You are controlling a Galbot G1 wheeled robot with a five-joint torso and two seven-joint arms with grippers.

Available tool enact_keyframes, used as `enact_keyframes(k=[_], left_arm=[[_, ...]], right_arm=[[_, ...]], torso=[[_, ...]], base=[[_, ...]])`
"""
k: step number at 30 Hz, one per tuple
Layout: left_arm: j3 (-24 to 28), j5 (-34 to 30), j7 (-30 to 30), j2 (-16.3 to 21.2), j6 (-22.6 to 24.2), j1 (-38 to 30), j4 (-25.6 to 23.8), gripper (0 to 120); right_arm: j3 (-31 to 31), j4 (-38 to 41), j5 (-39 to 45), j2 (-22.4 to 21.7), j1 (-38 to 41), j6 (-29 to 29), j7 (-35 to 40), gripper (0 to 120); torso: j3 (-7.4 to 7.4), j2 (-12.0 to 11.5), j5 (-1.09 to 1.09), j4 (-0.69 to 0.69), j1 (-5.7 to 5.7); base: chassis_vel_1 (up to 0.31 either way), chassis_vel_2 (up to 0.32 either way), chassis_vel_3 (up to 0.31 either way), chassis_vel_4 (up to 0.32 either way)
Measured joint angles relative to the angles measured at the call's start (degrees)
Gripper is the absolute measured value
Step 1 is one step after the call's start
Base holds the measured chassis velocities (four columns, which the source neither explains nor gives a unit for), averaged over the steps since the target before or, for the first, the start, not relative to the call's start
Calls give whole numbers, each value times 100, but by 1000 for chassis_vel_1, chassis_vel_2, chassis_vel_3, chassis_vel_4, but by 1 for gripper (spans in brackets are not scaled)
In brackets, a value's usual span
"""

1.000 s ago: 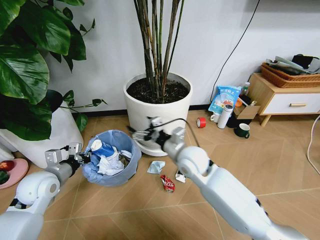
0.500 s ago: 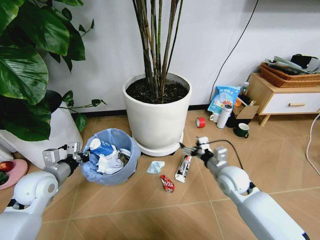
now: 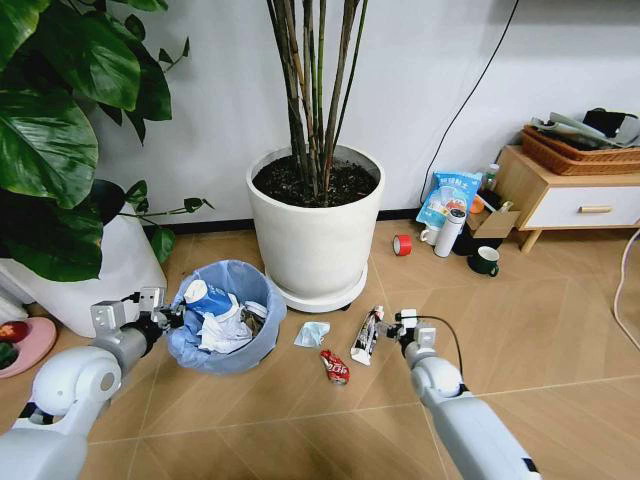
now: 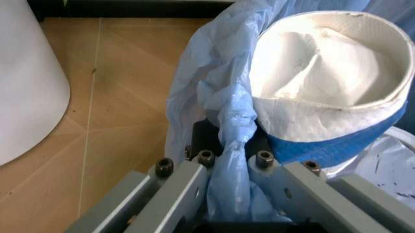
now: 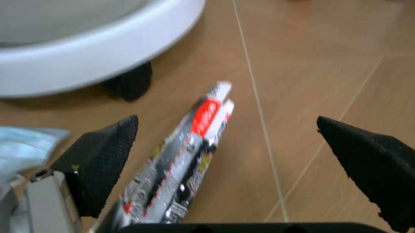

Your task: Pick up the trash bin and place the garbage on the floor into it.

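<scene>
The task is judged to be partly done. At the lower left of the head view the trash bin [image 3: 227, 318] is held at its rim by the left tool [image 3: 160, 313], and crumpled paper and a blue-and-white wrapper [image 3: 206, 297] are already seen inside its light blue bag. Whether the bin is lifted clear of the floor [image 3: 560, 320] or rests on it cannot be told. In the left wrist view the left tool [image 4: 227, 167] is seen clenched on a bunched fold of the bag [image 4: 227, 126] at the rim, with a white and blue paper cup [image 4: 324, 87] lying just beyond it in the bin.

Three pieces are left on the floor at the lower middle of the head view: a light blue mask [image 3: 312, 334], a crushed red can [image 3: 335, 367] below it, and a white printed tube [image 3: 366, 334] to its right, all just in front of the big white plant pot [image 3: 316, 235].

The left arm is stretched forward and low from the lower left corner. The right arm is reached down from the lower right of the frame, with the right tool [image 3: 390, 328] brought close to the floor just beside the tube. In the right wrist view the right tool [image 5: 230, 160] is spread wide and released, and the tube [image 5: 188, 155] lies between its two dark tips, not yet gripped.
</scene>
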Motion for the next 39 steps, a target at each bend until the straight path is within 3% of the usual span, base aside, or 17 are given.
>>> enact_keyframes(k=[9, 22, 33, 36, 37, 39], left_arm=[[16, 7, -40, -34, 1, 31, -23, 0], [19, 12, -34, -49, -10, 13, 3, 0], [2, 10, -20, -52, -16, 26, -12, 0], [1, 10, -18, -52, -16, 22, -15, 0], [0, 7, -14, -56, -17, 20, -24, 0], [0, 5, -11, -56, -19, 23, -34, 0]], right_arm=[[136, -1398, -354, 603, 669, 292, -171, 100], [306, -2180, -560, 933, 1054, 378, -319, 98], [440, -2641, -635, 1092, 1304, 449, -355, 57], [456, -2687, -654, 1103, 1322, 459, -362, 54], [484, -2754, -686, 1117, 1351, 487, -377, 43], [504, -2795, -719, 1123, 1369, 513, -387, 38]], torso=[[0, 0, 0, 0, 0], [0, -1, 0, -1, 0], [0, -1, 0, -1, 0], [0, -1, 0, -1, 0], [0, -1, 1, -1, 0], [0, -1, 0, -1, 0]], base=[[0, 0, 0, 0], [0, 0, 0, 0], [0, 0, 0, 0], [0, 0, 0, 0], [0, 0, 0, 0], [0, 0, 0, 0]])
